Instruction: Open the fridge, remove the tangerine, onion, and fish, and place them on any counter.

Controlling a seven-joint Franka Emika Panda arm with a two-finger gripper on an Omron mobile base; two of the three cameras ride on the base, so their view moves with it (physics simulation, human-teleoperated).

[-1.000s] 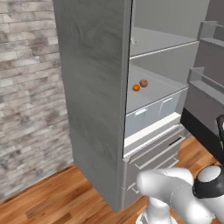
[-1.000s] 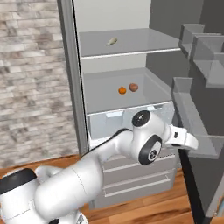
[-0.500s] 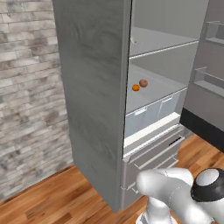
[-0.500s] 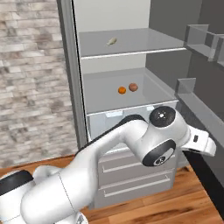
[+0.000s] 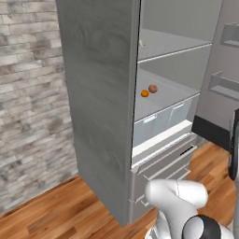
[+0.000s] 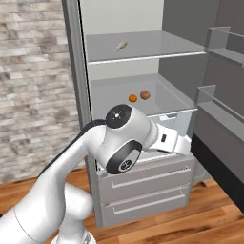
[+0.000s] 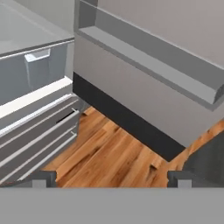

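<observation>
You are facing the fridge point(image 6: 143, 62), a tall light-grey unit whose door stands swung wide open to your right. In the right base view the fish point(image 6: 122, 45), small and silvery, lies on the upper shelf point(image 6: 157, 47). One shelf down, the tangerine point(image 6: 133, 98) and the onion point(image 6: 145, 95) sit just beside each other, the bright orange ball to the left of the duller reddish-brown one. The left base view shows the same pair from the other side, tangerine point(image 5: 144, 93) nearest the front edge. Below them are clear bins and grey drawers point(image 6: 143, 183).

The arm reaches across in front of the drawers, toward the open door point(image 6: 219, 124) with its grey door shelves. In the hand view the pincer point(image 7: 109, 178) points down at the wood floor point(image 7: 109, 153) beside the door's black band; its two dark tips stand well apart with nothing between them.
</observation>
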